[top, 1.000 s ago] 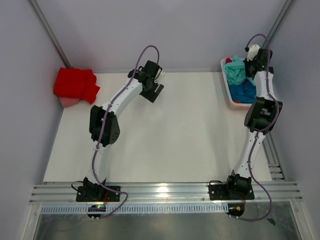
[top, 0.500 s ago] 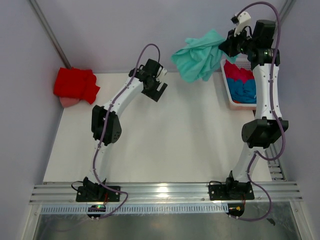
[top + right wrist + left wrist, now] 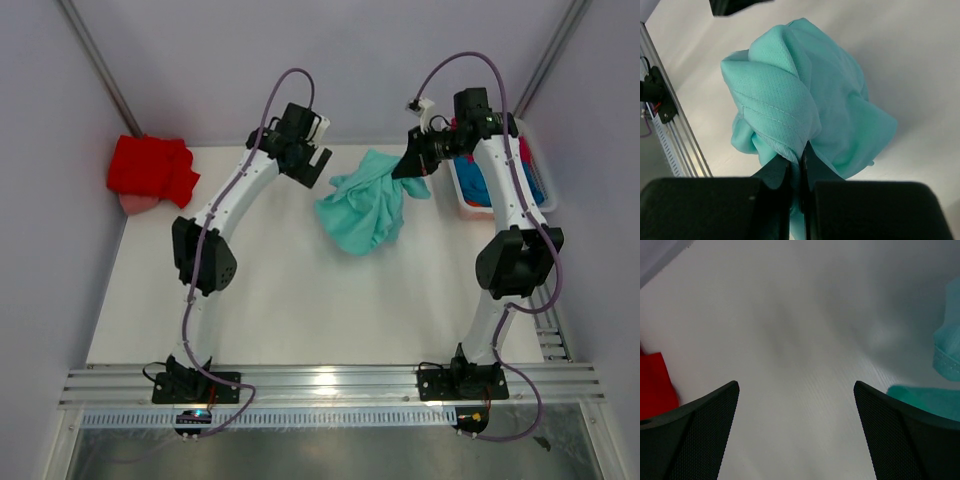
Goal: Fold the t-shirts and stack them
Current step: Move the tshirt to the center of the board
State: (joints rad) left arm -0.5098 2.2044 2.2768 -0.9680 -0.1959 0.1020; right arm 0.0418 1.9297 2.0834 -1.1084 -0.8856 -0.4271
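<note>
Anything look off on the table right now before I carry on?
Only the stack at the far left corner: the red shirt sits rumpled over a pink shirt, and both seem to hang past the table edge. The teal shirt is bunched, but the right hand holds it.

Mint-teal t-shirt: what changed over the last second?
The right pincer, shut on the mint-teal t-shirt, lifted it out of the basket and swung it left, down over the table. The red t-shirt stayed put; the left pincer, open, barely shifted.
</note>
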